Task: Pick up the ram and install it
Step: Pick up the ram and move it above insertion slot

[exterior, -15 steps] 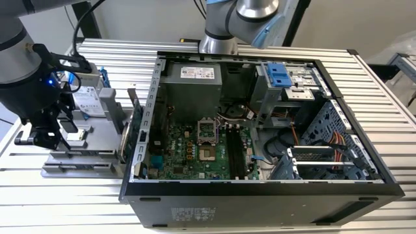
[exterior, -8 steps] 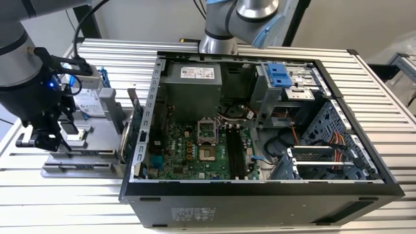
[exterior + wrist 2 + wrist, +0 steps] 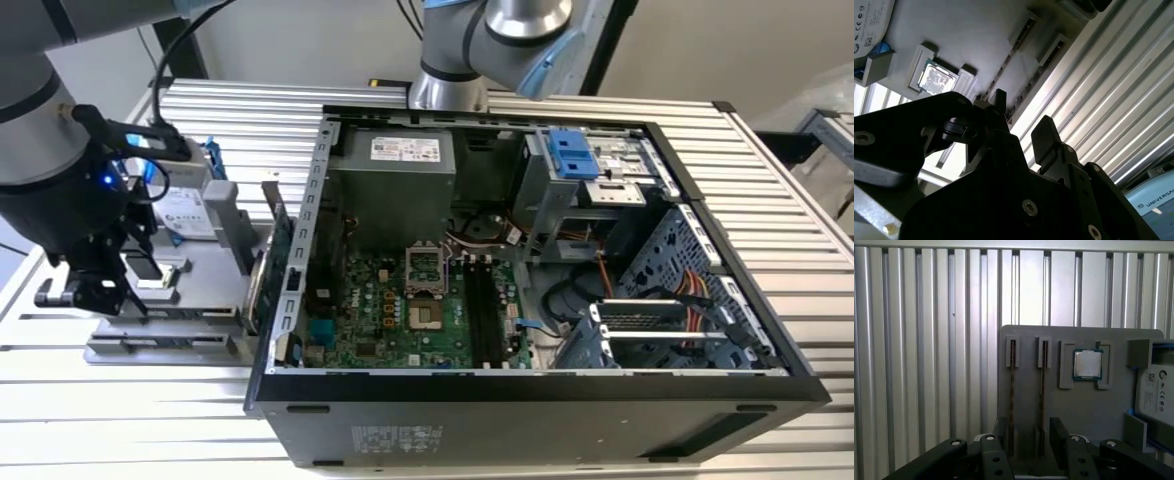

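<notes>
Our gripper (image 3: 1029,426) hangs with its jaws spread apart, holding nothing. Our arm (image 3: 40,150) points straight down beside the computer case (image 3: 534,390), over the grey tray (image 3: 1079,410). We see the ram (image 3: 1012,390) seated edgewise in that tray, just below the gripper.

Bright even overhead light, glare streaks on ribbed table (image 3: 1104,100), tool (image 3: 1022,112) a dark backlit silhouette
</notes>
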